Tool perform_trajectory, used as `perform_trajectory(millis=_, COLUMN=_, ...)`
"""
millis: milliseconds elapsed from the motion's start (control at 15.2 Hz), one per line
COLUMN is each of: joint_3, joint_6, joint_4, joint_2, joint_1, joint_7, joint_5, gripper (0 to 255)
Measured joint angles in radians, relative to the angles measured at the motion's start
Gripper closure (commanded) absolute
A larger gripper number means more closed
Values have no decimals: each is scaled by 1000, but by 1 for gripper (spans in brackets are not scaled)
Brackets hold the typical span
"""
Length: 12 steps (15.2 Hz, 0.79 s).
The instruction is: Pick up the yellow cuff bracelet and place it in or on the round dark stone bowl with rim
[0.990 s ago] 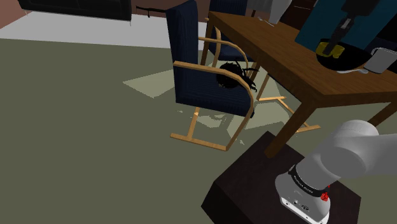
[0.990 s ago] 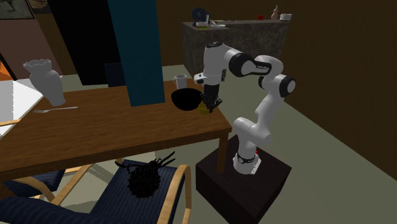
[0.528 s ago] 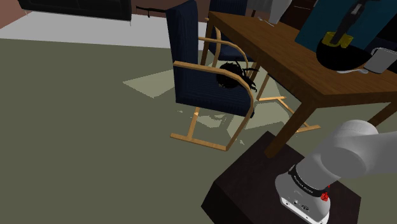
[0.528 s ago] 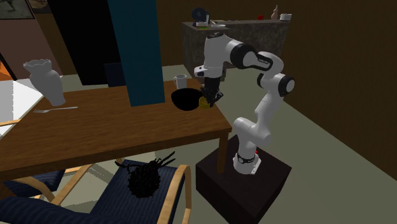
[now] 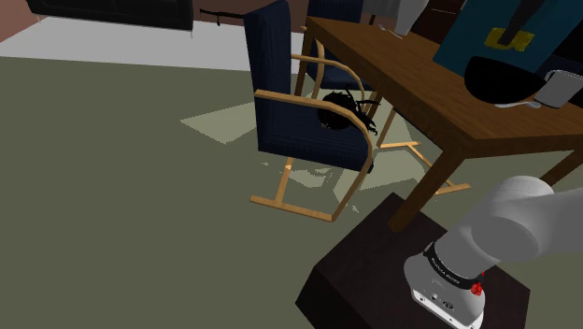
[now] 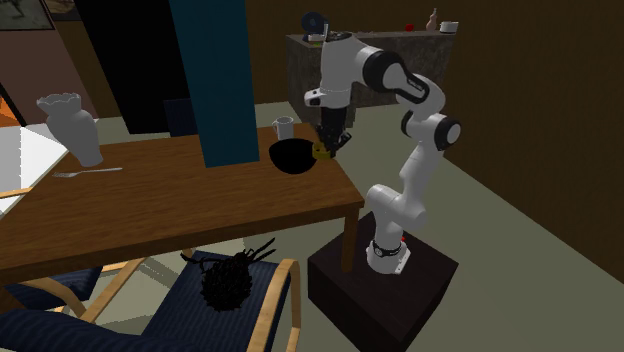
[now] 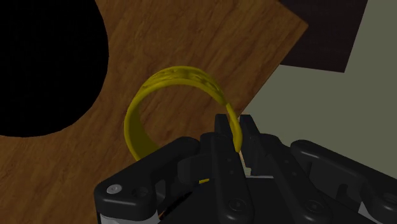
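The yellow cuff bracelet (image 7: 172, 86) is an open curved band, pinched at one end between my black fingers (image 7: 224, 137). My gripper (image 7: 236, 137) is shut on it and holds it off the wooden table (image 7: 210, 44). In the second exterior view the gripper (image 6: 328, 148) hangs with the bracelet (image 6: 321, 152) just beside the rim of the round dark bowl (image 6: 291, 156), at the table's corner. In the shoulder view the bracelet (image 5: 510, 38) hangs above the bowl (image 5: 503, 80). The bowl's dark inside (image 7: 44, 63) lies beside the bracelet.
A tall teal block (image 6: 213, 80) stands behind the bowl, with a small grey cup (image 6: 284, 128) next to it. A white vase (image 6: 70, 128) and a fork (image 6: 85, 172) lie farther along the table. Blue wooden-armed chairs (image 5: 299, 112) stand by the table, one carrying a black spiky thing (image 6: 232, 278).
My gripper has risen from the table surface with the bracelet in it, lifting it from beside the bowl to above rim height. The arm's upper links swung upward.
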Motion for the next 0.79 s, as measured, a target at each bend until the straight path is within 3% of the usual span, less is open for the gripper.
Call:
perform_trajectory(millis=198, joint_3=-10, joint_6=-22, joint_4=45, joint_2=21, joint_1=1, joint_7=-16, joint_5=-5, gripper=255)
perform_trajectory(millis=792, joint_3=-226, joint_6=-1, joint_4=188, joint_2=136, joint_1=11, joint_7=-251, joint_5=-102, gripper=255)
